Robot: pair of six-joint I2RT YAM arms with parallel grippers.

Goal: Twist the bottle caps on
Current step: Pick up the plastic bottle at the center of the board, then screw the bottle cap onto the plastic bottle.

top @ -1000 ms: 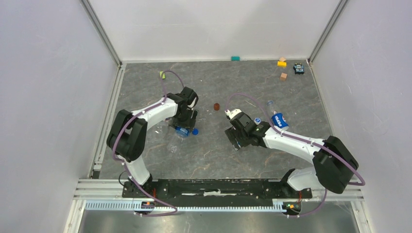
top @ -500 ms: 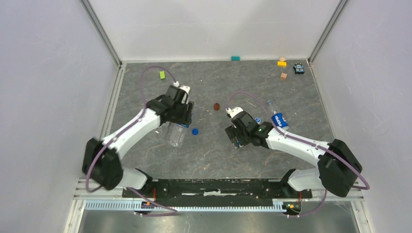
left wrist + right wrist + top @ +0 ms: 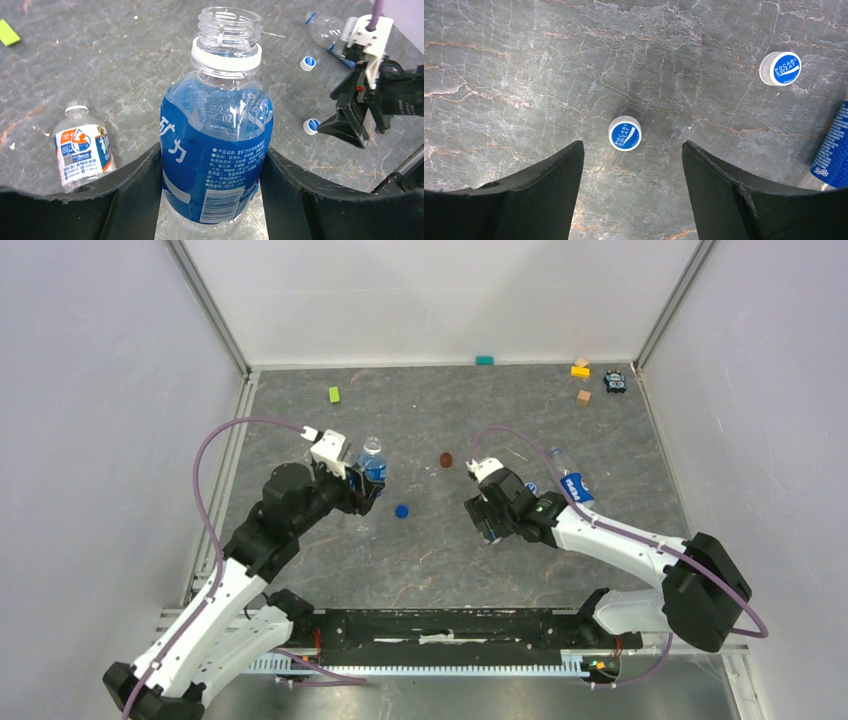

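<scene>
My left gripper is shut on a clear bottle with a blue label. It holds the bottle upright by the body, and the threaded neck is bare. A second bottle lies on the table to its left. A third bottle lies beside my right arm. My right gripper hangs open just above the table. A whitish-blue cap sits just ahead of its fingertips, and another such cap lies farther right. Between the arms lies a solid blue cap.
A dark red-brown disc lies on the grey marbled table between the arms. Coloured toy blocks and a green block sit near the back wall. Metal rails border the table.
The left arm has swung back and left and lifted its bottle off the table, turning it upright. The right gripper has stayed over the cap.
</scene>
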